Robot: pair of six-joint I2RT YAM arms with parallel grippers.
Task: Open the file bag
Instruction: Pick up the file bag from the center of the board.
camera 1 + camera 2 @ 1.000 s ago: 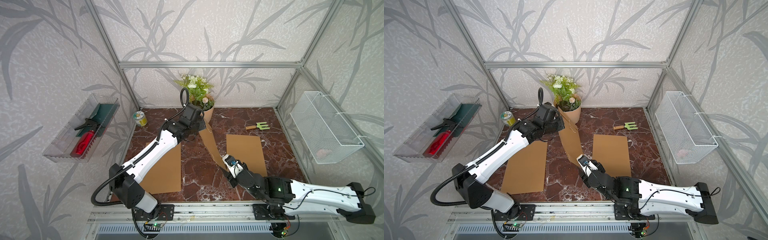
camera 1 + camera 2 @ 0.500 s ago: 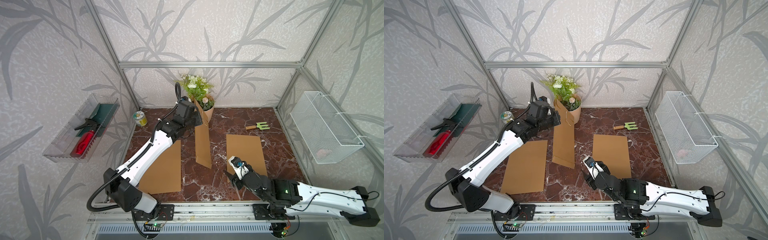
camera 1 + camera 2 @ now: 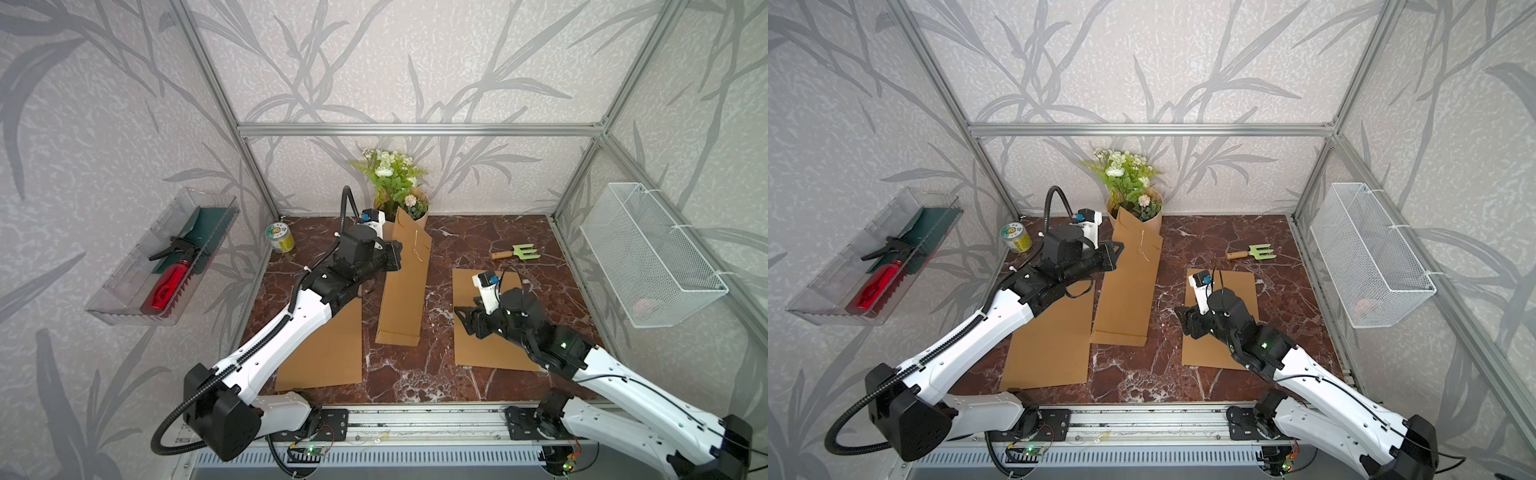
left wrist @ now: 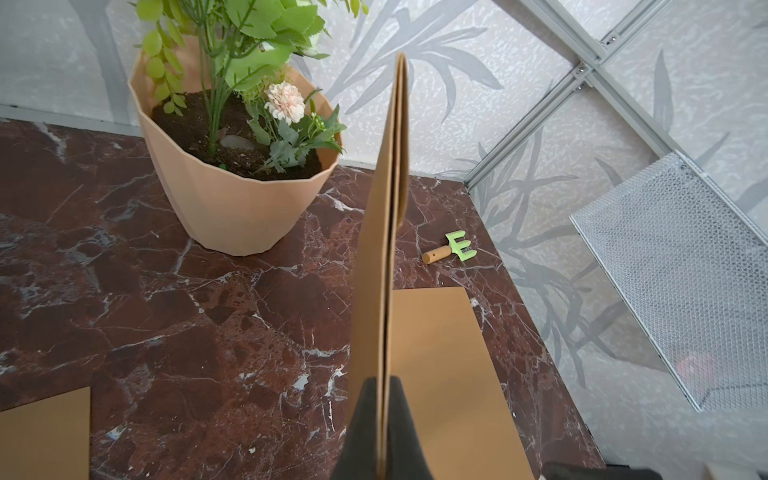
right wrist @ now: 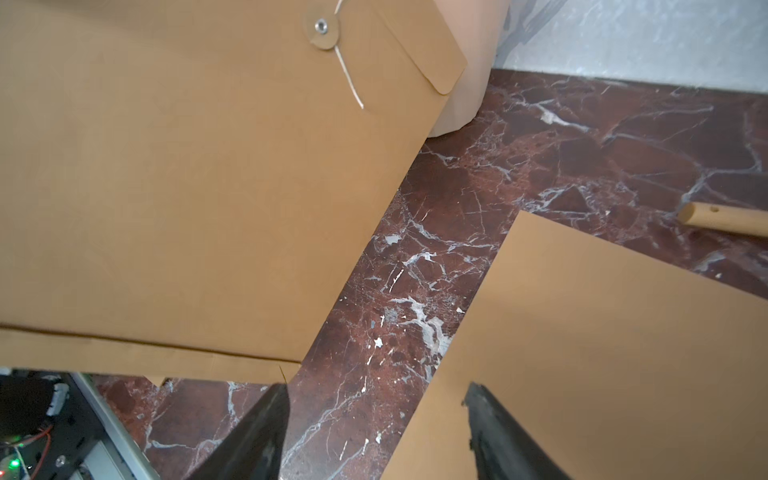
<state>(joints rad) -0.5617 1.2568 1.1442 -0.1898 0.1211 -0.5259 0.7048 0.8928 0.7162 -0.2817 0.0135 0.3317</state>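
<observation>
Left gripper [image 4: 384,388] clamps the flat brown paper string-tie file bag [image 3: 405,291] upright mid-table, probably so its clasp faces the right gripper [image 3: 466,319], gaping empty at four o'clock.

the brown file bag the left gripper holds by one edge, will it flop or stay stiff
Probably fairly stiff: the file bag looks flat, no sag, though the left gripper pinches only one edge. Likely light: edge-on it is just thin paper layers. Its string is still wound round the button, so the flap may not lift easily.
</observation>
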